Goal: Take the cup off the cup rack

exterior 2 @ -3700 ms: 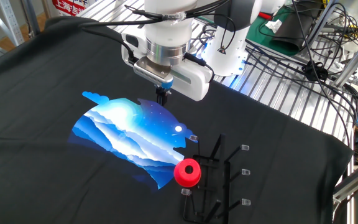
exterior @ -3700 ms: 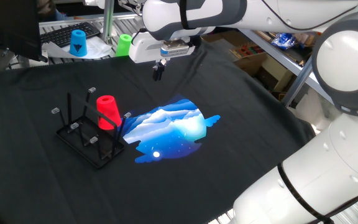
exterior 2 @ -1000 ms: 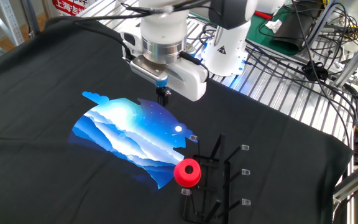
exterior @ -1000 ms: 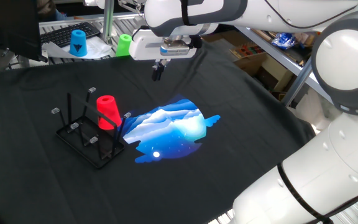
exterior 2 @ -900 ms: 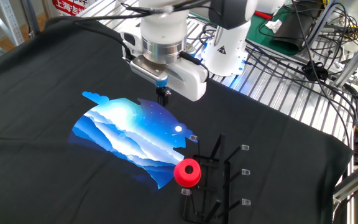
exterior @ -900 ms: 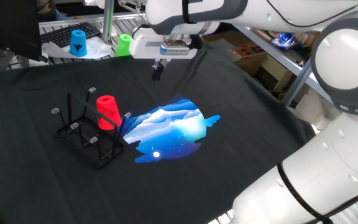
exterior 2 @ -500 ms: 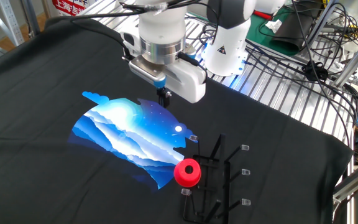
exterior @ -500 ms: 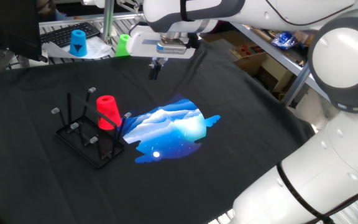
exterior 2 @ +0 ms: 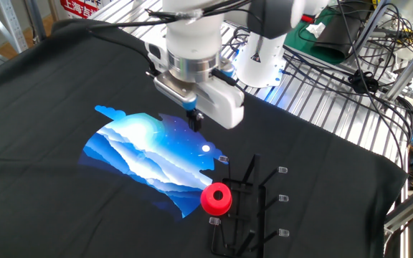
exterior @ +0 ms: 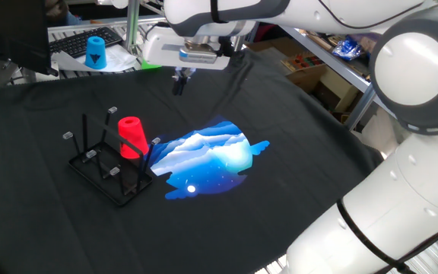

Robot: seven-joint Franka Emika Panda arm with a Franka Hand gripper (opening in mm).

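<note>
The red cup (exterior: 132,137) sits upside down on the middle peg on the far right side of the black wire cup rack (exterior: 105,163). In the other fixed view the cup (exterior 2: 216,198) is at the rack's (exterior 2: 253,208) left side. My gripper (exterior: 179,82) hangs above the black cloth, up and to the right of the rack, well apart from the cup. Its fingers are close together and hold nothing. In the other fixed view the gripper (exterior 2: 196,120) is over the edge of the blue print.
A blue printed patch (exterior: 207,156) lies on the black cloth right of the rack. A blue cup (exterior: 95,52) and a green cup (exterior: 151,55) stand beyond the cloth's far edge. A wire shelf and cables (exterior 2: 350,64) lie behind the robot base.
My gripper has moved left, toward the rack's side of the table, at about the same height. The cup and rack have not moved.
</note>
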